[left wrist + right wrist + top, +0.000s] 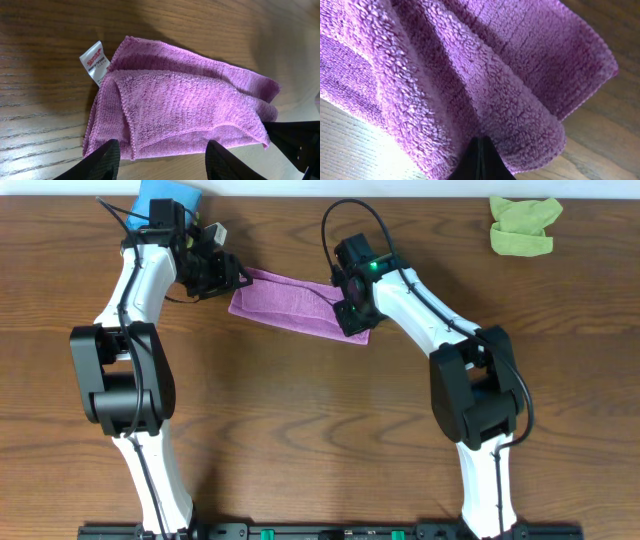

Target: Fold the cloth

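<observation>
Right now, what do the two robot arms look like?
Both the left arm and right arm have white tubular links and bulky black joints. The left gripper and right gripper are black, with thin black cables looping at the wrists. A green light glows near the right wrist.

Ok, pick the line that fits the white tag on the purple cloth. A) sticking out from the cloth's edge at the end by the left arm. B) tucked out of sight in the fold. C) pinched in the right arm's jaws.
A: the left wrist view shows the tag sticking out in plain sight from the edge of the cloth, at the end facing the open left jaws, clear of the right jaws.
</observation>
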Controlling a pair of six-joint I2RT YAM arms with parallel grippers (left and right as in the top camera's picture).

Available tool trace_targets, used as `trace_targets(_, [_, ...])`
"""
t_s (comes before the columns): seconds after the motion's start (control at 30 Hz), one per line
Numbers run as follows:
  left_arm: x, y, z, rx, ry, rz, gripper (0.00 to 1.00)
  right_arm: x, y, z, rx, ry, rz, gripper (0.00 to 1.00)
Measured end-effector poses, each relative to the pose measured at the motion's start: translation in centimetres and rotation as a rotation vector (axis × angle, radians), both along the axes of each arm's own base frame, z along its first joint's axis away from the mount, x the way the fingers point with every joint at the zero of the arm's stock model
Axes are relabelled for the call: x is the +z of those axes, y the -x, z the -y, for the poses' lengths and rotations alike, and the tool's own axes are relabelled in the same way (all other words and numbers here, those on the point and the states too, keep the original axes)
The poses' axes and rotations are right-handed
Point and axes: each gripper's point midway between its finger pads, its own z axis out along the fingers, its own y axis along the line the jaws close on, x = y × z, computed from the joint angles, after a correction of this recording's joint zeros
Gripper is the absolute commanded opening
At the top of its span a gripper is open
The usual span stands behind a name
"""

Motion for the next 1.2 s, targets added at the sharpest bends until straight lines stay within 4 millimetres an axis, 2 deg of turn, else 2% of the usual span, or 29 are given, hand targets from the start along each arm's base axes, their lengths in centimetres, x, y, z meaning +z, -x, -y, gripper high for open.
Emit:
trace_targets(0.1, [0.0,0.0,0.0,0.000,0.000,0.000,0.56,-0.4,-0.1,0.0,0.006,0.006,0.001,0.01])
trace_targets(0.2, [0.0,0.0,0.0,0.000,0.000,0.000,0.57,-1.5,-0.3,0.1,0.011,0.017,-0.002,0.01])
trace_targets(0.57, [0.0,0.0,0.0,0.000,0.000,0.000,0.57,-0.8,-4.6,1.0,-0.025,0.052,0.171,0.01])
trace_targets(0.77, [0.0,0.0,0.0,0.000,0.000,0.000,0.57,-0.8,-4.8,1.9,-0.041,0.057,0.166,0.01])
trace_targets(0.8, [0.0,0.0,0.0,0.000,0.000,0.000,0.56,-0.9,-4.7,1.9,-0.040,0.057,0.162,0.07])
trace_targets(0.87, [0.0,0.1,0.0,0.000,0.000,-0.003,0.57,-1.0,-4.4,1.8,-0.034,0.055,0.150,0.33])
trace_targets(0.93, [-0.1,0.2,0.0,0.000,0.000,-0.012,0.57,-0.9,-4.1,1.7,-0.032,0.051,0.139,0.52])
trace_targets(1.0, [-0.2,0.5,0.0,0.001,-0.003,-0.025,0.57,-0.4,-4.0,1.5,-0.029,0.043,0.139,0.55])
trace_targets(1.07, [-0.4,0.7,-0.2,0.004,-0.014,-0.036,0.56,0.8,-4.1,1.4,-0.035,0.031,0.155,0.67])
trace_targets(1.17, [-0.6,1.1,-0.2,-0.001,-0.034,-0.051,0.53,4.0,-4.4,1.2,-0.036,0.003,0.213,0.70])
trace_targets(1.2, [-0.8,1.1,-0.1,-0.010,-0.050,-0.048,0.53,5.8,-4.6,1.1,-0.037,-0.013,0.245,0.71])
